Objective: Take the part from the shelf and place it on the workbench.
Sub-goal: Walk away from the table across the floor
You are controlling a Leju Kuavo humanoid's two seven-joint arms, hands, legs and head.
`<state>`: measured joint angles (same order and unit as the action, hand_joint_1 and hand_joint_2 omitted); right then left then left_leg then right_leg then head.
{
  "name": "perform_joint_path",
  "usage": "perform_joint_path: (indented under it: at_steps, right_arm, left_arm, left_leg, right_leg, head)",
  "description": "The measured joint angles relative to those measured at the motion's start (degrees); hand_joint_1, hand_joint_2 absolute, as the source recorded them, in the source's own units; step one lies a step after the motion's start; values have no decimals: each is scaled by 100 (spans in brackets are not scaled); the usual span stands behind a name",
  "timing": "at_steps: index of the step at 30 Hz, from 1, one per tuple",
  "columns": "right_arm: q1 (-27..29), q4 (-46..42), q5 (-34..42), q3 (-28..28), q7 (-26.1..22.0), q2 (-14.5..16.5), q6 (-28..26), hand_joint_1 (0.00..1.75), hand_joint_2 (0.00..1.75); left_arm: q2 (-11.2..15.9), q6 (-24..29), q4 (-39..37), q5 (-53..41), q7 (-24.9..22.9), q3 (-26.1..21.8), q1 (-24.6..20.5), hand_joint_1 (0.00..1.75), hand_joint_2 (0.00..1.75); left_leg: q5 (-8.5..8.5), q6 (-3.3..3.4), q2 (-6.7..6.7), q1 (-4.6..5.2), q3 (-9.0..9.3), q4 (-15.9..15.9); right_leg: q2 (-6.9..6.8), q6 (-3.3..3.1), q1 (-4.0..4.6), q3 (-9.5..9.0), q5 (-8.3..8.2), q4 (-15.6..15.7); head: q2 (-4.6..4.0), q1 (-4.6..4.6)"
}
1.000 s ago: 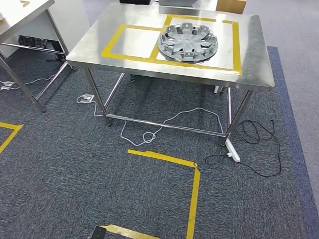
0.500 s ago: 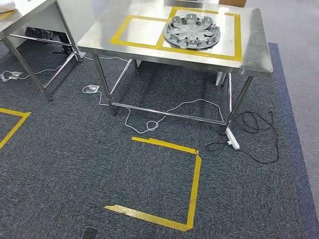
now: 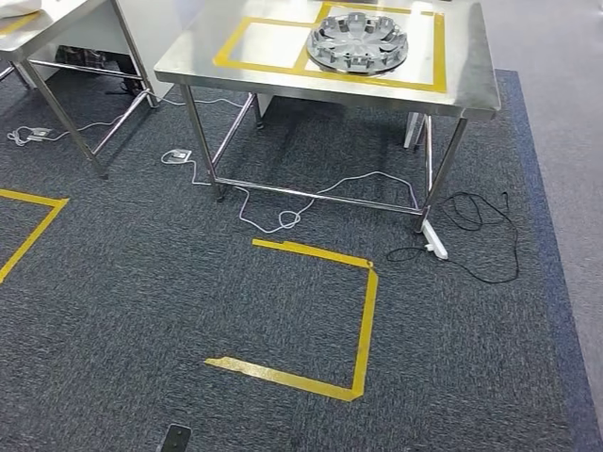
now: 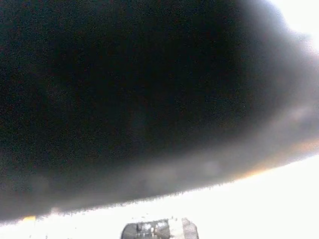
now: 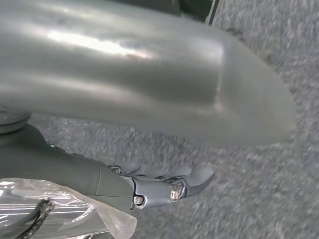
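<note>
The head view looks forward and down from high up, onto carpet point(image 3: 142, 311) marked with yellow tape point(image 3: 364, 325), with a steel workbench point(image 3: 465, 80) well ahead at the far side; a wheel cover point(image 3: 358, 43) lies on the bench top, inside a taped square. The right wrist view sits close behind the right hand point(image 5: 165, 186), aimed down at the same carpet point(image 5: 263, 199), a silver panel point(image 5: 131, 64) just beside the lens. The left wrist view is pressed near something dark and blurred.
</note>
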<state>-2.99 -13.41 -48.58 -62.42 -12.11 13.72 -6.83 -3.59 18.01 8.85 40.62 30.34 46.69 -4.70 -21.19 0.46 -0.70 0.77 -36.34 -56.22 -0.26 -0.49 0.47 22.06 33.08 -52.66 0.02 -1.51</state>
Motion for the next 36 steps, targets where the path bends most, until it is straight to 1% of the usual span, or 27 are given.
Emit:
perform_joint_path:
  at_steps: [1, 2, 4, 5, 6, 7, 8, 9, 11, 12, 14, 15, 17, 19, 20, 21, 22, 23, 25, 26, 28, 30, 31, 32, 34, 35, 36]
  right_arm:
    - [10, 1, 0, -2, 4, -3, 0, 0, 0]
    - [19, 2, -3, -4, 9, -5, 4, 0, 0]
    - [26, 3, -23, -7, 23, -8, 16, 0, 0]
    - [29, 4, -33, -7, 33, -8, 23, 0, 0]
    - [31, 4, -44, -7, 44, -9, 27, 0, 0]
    - [34, 5, -51, -7, 55, -9, 29, 0, 0]
    - [36, 6, -60, -7, 66, -10, 30, 0, 0]
    - [36, 7, -70, -7, 75, -10, 31, 0, 0]
    - [38, 10, -95, -7, 91, -12, 36, 0, 0]
    - [37, 11, -111, -7, 100, -14, 39, 0, 0]
    - [27, 14, -150, -1, 124, -21, 61, 0, 0]
    - [20, 14, -172, 5, 137, -35, 90, 0, 0]
    - [20, 16, -208, 19, 152, -70, 162, 0, 0]
    - [42, 19, -226, 27, 158, -108, 206, 0, 0]
    - [56, 19, -229, 29, 162, -125, 214, 0, 0]
    - [70, 20, -231, 30, 163, -141, 217, 0, 0]
    - [81, 20, -231, 30, 164, -155, 220, 0, 0]
    - [88, 21, -232, 30, 164, -168, 221, 0, 0]
    - [92, 21, -243, 31, 167, -188, 234, 0, 0]
    - [92, 22, -252, 33, 170, -195, 245, 0, 0]
    - [94, 24, -276, 47, 191, -205, 273, 0, 0]
    - [97, 26, -278, 60, 214, -214, 316, 0, 0]
    - [92, 28, -244, 60, 219, -222, 347, 0, 0]
    - [85, 30, -196, 56, 228, -231, 373, 0, 0]
    - [52, 33, -82, 37, 277, -250, 401, 0, 0]
    - [27, 34, -41, 21, 314, -261, 401, 0, 0]
    - [-8, 34, -10, 4, 349, -278, 400, 0, 0]
  left_arm:
    - [-22, 32, -1, -1, 7, 1, 15, 0, 0]
    - [-42, 55, -2, -2, 10, 2, 32, 0, 0]
    - [-65, 54, -2, -10, -9, 7, 46, 0, 0]
    - [-66, 38, -2, -14, -25, 10, 45, 0, 0]
    - [-62, 22, -2, -17, -40, 14, 42, 0, 0]
    - [-57, 16, -3, -11, -51, 16, 41, 0, 0]
    - [-52, 19, -3, -3, -58, 17, 41, 0, 0]
    - [-49, 30, -3, 7, -63, 18, 40, 0, 0]
    - [-45, 88, -4, 43, -65, 18, 26, 0, 0]
    - [-50, 132, -4, 66, -60, 17, 23, 0, 0]
    - [-75, 212, -4, 120, -50, 16, 47, 0, 0]
    - [-92, 237, -4, 134, -48, 15, 68, 0, 0]
    - [-122, 257, -4, 148, -47, 15, 91, 0, 0]
    - [-144, 264, -5, 150, -46, 15, 86, 0, 0]
    - [-152, 264, -5, 150, -46, 15, 86, 0, 0]
    - [-157, 265, -6, 150, -46, 15, 92, 0, 0]
    - [-159, 265, -7, 150, -46, 15, 99, 0, 0]
    - [-161, 265, -7, 151, -46, 15, 105, 0, 0]
    - [-173, 265, -7, 163, -46, 15, 102, 0, 0]
    - [-180, 264, -7, 174, -48, 15, 95, 0, 0]
    - [-192, 262, -7, 193, -61, 15, 90, 0, 0]
    - [-196, 260, -14, 189, -112, 16, 112, 0, 0]
    - [-199, 261, -19, 154, -162, 28, 126, 0, 0]
    - [-201, 262, -23, 102, -217, 50, 132, 0, 0]
    - [-205, 255, -26, -18, -320, 120, 116, 0, 0]
    - [-205, 241, -26, -59, -357, 159, 105, 0, 0]
    - [-205, 224, -26, -90, -392, 193, 100, 0, 0]
  left_leg:
    - [-139, -36, 11, -15, -44, -95]
    - [-380, -69, 23, -29, -111, -298]
    - [-942, -128, 32, -60, -280, -976]
    - [-1078, -151, 32, -74, -339, -1321]
    - [-1083, -169, 31, -86, -339, -1540]
    - [-984, -183, 26, -99, -253, -1572]
    - [-840, -191, 4, -109, -63, -1382]
    - [-728, -191, -63, -116, 200, -1028]
    - [-687, -142, -225, -89, 659, -320]
    - [-724, -98, -271, -69, 763, -125]
    - [-749, -3, -223, -51, 755, -24]
    - [-732, 37, -180, -58, 741, 3]
    - [-670, 118, -90, -82, 700, 37]
    - [-613, 166, 21, -81, 632, 37]
    - [-588, 174, 85, -75, 598, 35]
    - [-566, 175, 149, -69, 573, 32]
    - [-547, 170, 217, -64, 556, 30]
    - [-531, 161, 285, -59, 548, 29]
    - [-502, 130, 420, -46, 533, 21]
    - [-487, 108, 482, -40, 512, 9]
    - [-445, 43, 593, -42, 444, -12]
    - [-410, -31, 679, -60, 378, -28]
    - [-463, -65, 628, -59, 330, -93]
    - [-587, -94, 530, -58, 248, -258]
    - [-996, -149, 265, -70, -34, -910]
    - [-1174, -174, 195, -85, -186, -1293]
    - [-1264, -195, 155, -99, -276, -1561]
  right_leg:
    - [-17, -43, -6, 46, -57, 2]
    - [-39, -78, -15, 101, -121, 6]
    - [-91, -114, -9, 224, -218, -12]
    - [-128, -110, -7, 293, -255, -34]
    - [-173, -102, -7, 363, -282, -65]
    - [-224, -92, -10, 432, -300, -106]
    - [-276, -81, -14, 477, -310, -153]
    - [-327, -68, -16, 508, -312, -201]
    - [-429, -19, -2, 567, -311, -283]
    - [-482, 10, 7, 585, -311, -309]
    - [-585, 73, 14, 592, -321, -329]
    - [-569, 108, 8, 599, -297, -353]
    - [-349, 173, -15, 751, -78, -643]
    - [-78, 213, -44, 1097, 314, -1385]
    - [-23, 224, -52, 1270, 454, -1762]
    - [-1, 226, -55, 1373, 492, -1985]
    - [12, 220, -55, 1371, 412, -1981]
    - [34, 204, -56, 1259, 234, -1749]
    - [243, 146, -59, 868, -172, -944]
    - [360, 124, -66, 711, -276, -600]
    - [480, 96, -68, 585, -302, -322]
    - [361, 65, -74, 576, -336, -293]
    - [290, 39, -84, 578, -366, -275]
    - [211, 14, -97, 588, -395, -254]
    - [40, -16, -98, 613, -418, -239]
    - [-51, -20, -92, 627, -420, -243]
    - [-141, -20, -87, 638, -420, -248]
  head:
    - [0, 3]
    - [0, 14]
    - [0, 30]
    - [-1, 33]
    - [-1, 31]
    - [-1, 33]
    - [-1, 33]
    - [-1, 35]
    - [-1, 34]
    - [0, 36]
    - [0, 30]
    - [0, 32]
    - [-1, 7]
    - [-1, -21]
    - [0, -21]
    - [0, -20]
    - [0, -21]
    - [0, -20]
    - [0, -20]
    - [0, -19]
    - [0, -14]
    - [0, -13]
    - [0, -2]
    - [0, 22]
    - [0, 60]
    - [0, 67]
    - [0, 64]
